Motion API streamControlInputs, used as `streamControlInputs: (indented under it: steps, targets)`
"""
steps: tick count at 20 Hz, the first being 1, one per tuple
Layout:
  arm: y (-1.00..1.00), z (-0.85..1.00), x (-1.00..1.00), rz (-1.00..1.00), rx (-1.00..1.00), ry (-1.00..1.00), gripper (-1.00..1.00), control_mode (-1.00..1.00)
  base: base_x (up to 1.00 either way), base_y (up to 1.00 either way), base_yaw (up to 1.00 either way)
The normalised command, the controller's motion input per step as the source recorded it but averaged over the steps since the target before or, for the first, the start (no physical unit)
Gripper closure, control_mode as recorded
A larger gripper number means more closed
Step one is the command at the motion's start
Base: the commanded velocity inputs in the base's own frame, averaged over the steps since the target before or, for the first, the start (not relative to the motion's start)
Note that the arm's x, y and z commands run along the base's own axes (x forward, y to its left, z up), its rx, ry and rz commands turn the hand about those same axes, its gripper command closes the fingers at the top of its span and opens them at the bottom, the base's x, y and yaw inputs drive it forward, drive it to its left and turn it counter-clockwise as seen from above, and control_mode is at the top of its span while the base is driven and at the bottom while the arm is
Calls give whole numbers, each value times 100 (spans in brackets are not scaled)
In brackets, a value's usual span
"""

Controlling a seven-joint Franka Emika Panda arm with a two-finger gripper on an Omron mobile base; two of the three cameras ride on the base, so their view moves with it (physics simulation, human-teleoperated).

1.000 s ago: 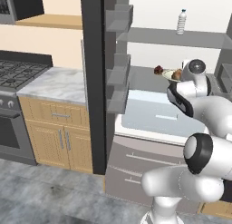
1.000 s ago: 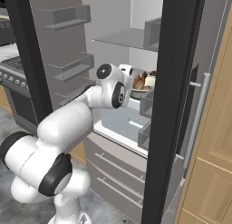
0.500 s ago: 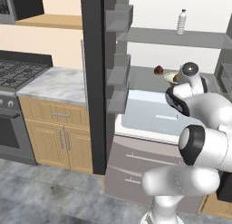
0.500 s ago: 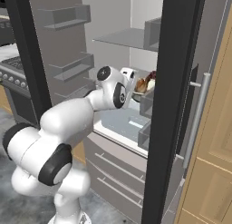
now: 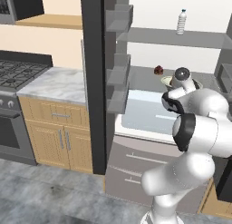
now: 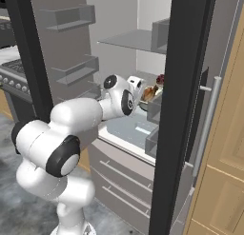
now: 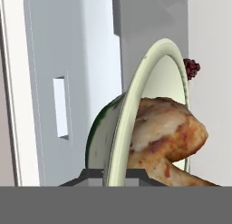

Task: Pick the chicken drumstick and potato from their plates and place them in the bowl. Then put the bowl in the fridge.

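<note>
The arm has moved down, with the bowl (image 7: 136, 123) on the middle shelf. The tool (image 7: 113, 173) pinches the bowl's rim, the chicken drumstick (image 7: 167, 137) inside. Letting it go should come next.

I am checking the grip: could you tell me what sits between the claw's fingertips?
In the hand view, the bowl's rim runs down between them, the chicken drumstick inside it.
</note>
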Motion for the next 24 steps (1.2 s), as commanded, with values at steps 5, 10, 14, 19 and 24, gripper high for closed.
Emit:
streamControlInputs:
  steps: [5,10,14,19,24]
  targets:
    - [-13,0,33,0,1,0,100,-100,0,0,0]
    - [-21,2,36,-2,0,0,100,-100,0,0,0]
    - [-23,0,42,-5,0,3,100,-100,0,0,0]
    - [-28,0,34,-1,0,1,100,-100,0,0,0]
    - [-28,-5,26,1,0,5,100,-100,0,0,0]
